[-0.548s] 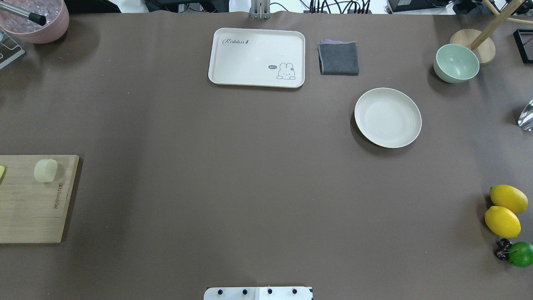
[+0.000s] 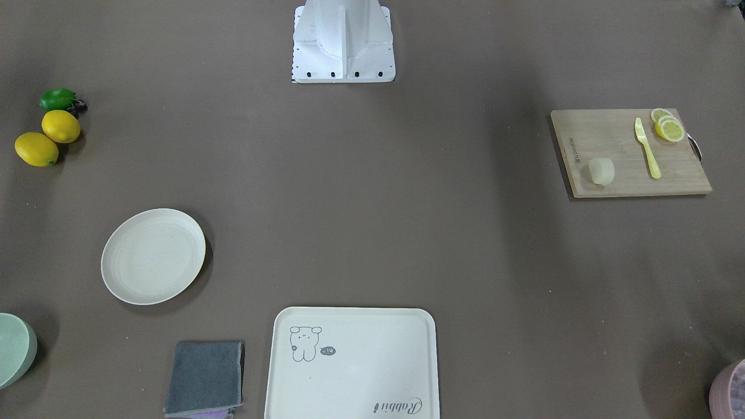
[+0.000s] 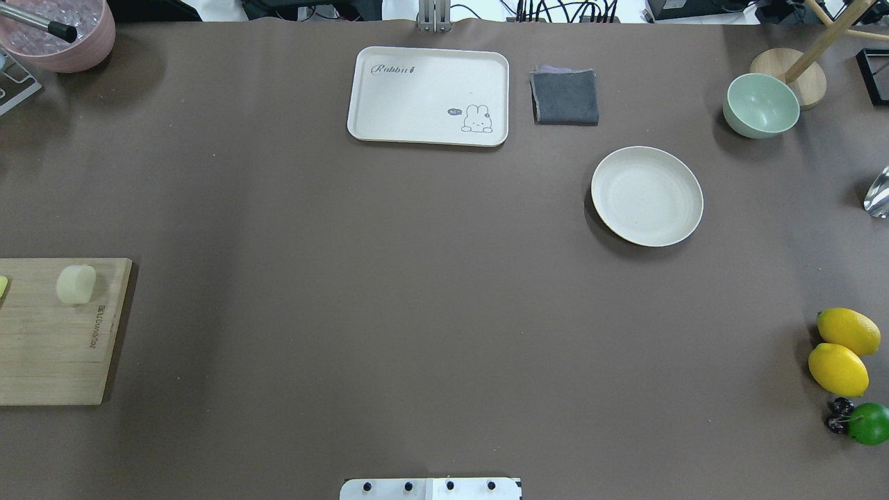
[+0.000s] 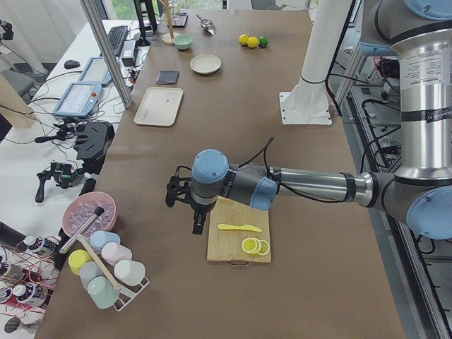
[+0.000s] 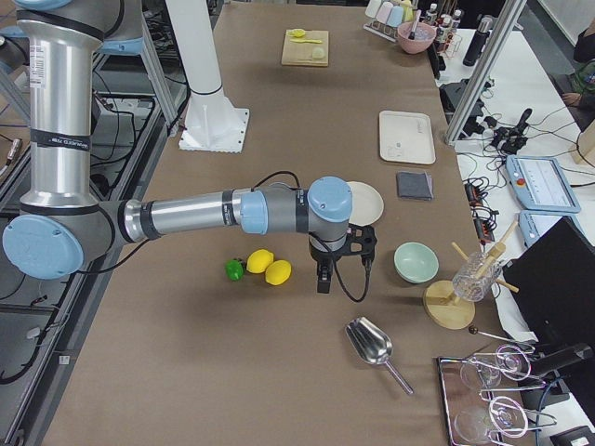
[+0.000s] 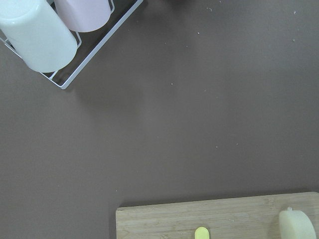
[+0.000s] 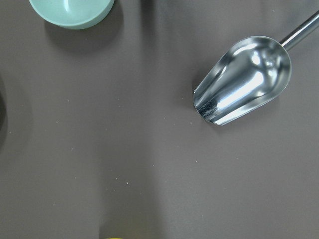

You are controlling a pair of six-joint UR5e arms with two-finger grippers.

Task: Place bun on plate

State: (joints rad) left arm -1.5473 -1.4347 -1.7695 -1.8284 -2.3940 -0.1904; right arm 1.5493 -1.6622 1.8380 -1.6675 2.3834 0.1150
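The bun (image 3: 76, 285) (image 2: 601, 171) lies on a wooden cutting board (image 3: 48, 347) (image 2: 617, 145) at the table's left end, and shows at the lower right of the left wrist view (image 6: 297, 225). The round cream plate (image 3: 646, 196) (image 2: 153, 256) stands bare on the right half of the table. Only the side views show the grippers. My left gripper (image 4: 197, 227) hangs above the table beside the board's far edge. My right gripper (image 5: 323, 279) hangs near the lemons, just before the plate (image 5: 368, 199). I cannot tell whether either is open or shut.
A yellow knife (image 2: 647, 148) and lemon slices (image 2: 668, 127) share the board. A rabbit tray (image 3: 428, 96), grey cloth (image 3: 565, 97) and green bowl (image 3: 760, 105) line the far side. Lemons (image 3: 840, 351) and a lime (image 3: 868, 423) lie at right, a metal scoop (image 7: 241, 79) beyond. Cup rack (image 6: 60, 30) at left.
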